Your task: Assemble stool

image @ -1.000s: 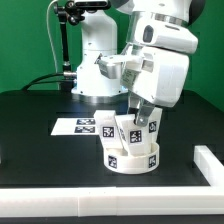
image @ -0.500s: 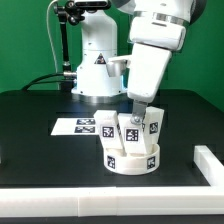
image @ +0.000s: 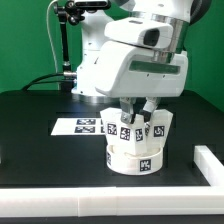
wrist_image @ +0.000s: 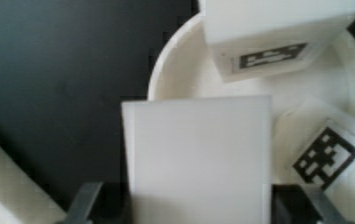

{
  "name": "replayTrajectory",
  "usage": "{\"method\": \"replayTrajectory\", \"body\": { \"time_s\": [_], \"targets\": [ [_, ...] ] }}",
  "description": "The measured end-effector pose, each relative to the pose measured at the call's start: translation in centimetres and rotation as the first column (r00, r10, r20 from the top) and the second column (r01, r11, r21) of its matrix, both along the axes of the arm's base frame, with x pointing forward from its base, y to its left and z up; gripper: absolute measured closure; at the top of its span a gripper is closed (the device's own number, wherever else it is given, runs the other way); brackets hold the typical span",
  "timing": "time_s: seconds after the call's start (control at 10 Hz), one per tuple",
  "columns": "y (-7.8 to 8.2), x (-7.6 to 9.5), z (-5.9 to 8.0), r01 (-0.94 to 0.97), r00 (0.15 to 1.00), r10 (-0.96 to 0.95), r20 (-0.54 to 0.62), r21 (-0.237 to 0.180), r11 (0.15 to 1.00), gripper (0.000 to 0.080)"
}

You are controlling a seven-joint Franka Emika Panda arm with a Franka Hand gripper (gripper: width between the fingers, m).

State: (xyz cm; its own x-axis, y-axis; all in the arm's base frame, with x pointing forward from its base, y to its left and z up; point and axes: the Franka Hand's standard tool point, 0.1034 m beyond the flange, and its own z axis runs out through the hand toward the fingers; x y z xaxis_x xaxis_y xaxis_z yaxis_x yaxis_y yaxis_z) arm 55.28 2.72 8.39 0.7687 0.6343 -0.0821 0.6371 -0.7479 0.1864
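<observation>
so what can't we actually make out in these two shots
- Gripper, exterior view: fingertips hidden behind the legs.
- Wrist view: held leg blocks the seat centre; the frame edge cuts the finger off.
- Third leg's seating: hidden by the seat's rim and the other legs, exterior view.

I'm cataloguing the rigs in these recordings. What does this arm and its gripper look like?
The arm is glossy white with rounded, bulky shells and dark grey to black bands at the joints. A black cable trails across the table behind its base. The gripper below the white wrist housing ends in grey metal fingers, seen as slim grey pieces in the wrist view. No markings are legible on the arm.
</observation>
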Motion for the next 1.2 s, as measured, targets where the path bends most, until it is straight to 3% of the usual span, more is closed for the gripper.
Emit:
{"method": "replayTrajectory", "body": {
  "time_s": [0.5,0.7,1.1,1.2],
  "targets": [
    [0.4,0.04,0.08,0.287,0.956,-0.288,0.05,0.037,0.957,0.0462],
    [0.57,0.01,0.04,0.432,0.898,-0.436,0.064,0.068,0.899,0.0462],
    [0.76,-0.02,-0.06,0.769,0.614,-0.786,0.069,0.171,0.616,0.0462],
    [0.84,-0.04,-0.1,0.84,0.506,-0.861,0.055,0.194,0.506,0.0462]
  ]
}}
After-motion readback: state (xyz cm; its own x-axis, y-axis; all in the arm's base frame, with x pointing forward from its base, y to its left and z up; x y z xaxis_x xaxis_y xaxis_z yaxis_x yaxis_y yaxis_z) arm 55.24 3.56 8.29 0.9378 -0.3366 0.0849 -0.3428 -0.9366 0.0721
